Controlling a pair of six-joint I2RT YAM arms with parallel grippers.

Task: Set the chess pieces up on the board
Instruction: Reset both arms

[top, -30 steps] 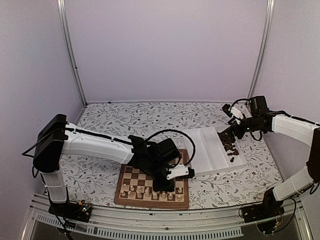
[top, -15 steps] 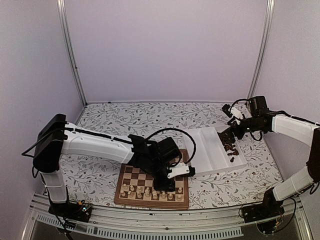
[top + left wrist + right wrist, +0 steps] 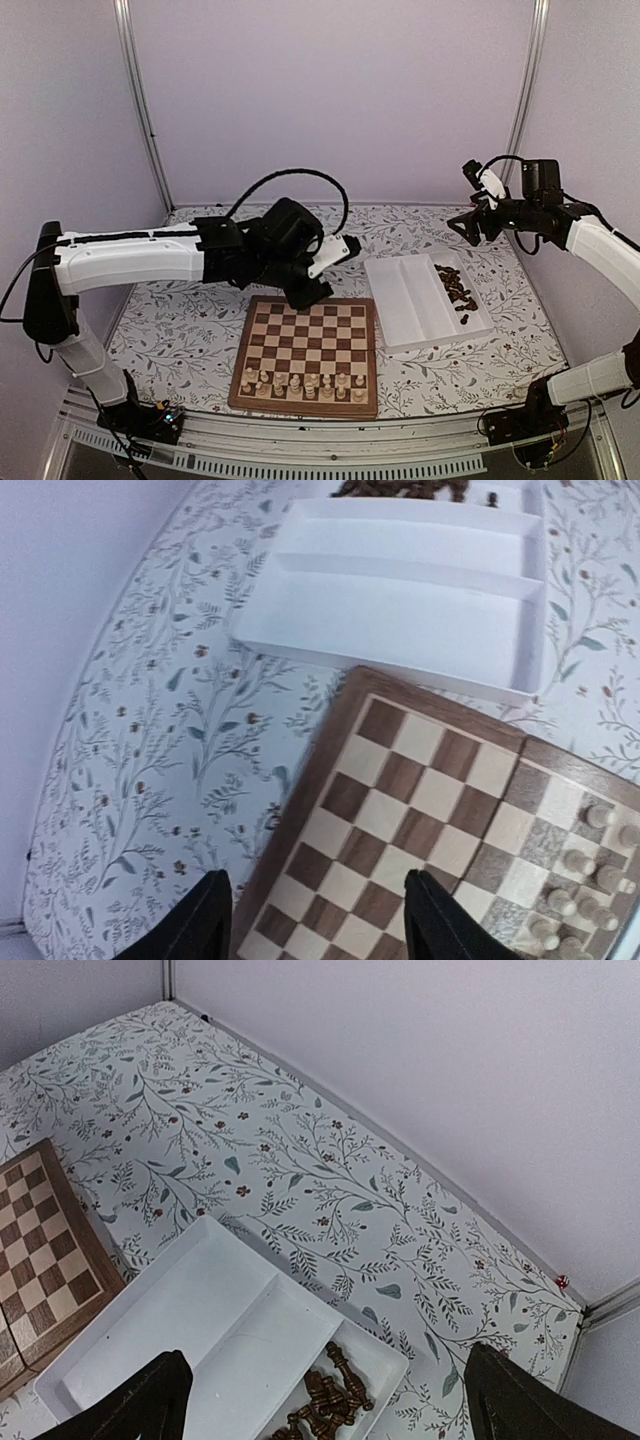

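Note:
The board (image 3: 310, 335) lies at the near middle of the table. Cream chess pieces (image 3: 300, 382) stand in its two nearest rows; the other squares are bare. Dark chess pieces (image 3: 455, 288) lie heaped in the right compartment of a white tray (image 3: 398, 292). My left gripper (image 3: 306, 291) hangs open and empty over the board's far edge. The left wrist view shows the board (image 3: 400, 810), cream pieces (image 3: 590, 865) and black fingertips (image 3: 205, 925) wide apart. My right gripper (image 3: 470, 226) hovers open, high above the tray's far end; the dark pieces (image 3: 340, 1400) lie far below it.
The tray (image 3: 190, 1310) sits right of the board (image 3: 40, 1240), its left compartments bare. Flower-patterned cloth covers the table. Metal posts and pale walls close the back and sides. The left arm's cable loops above the board's far side.
My left gripper has risen from the board's near right pieces to its far edge and opened. My right gripper has lifted up from the tray's dark pieces, staying open.

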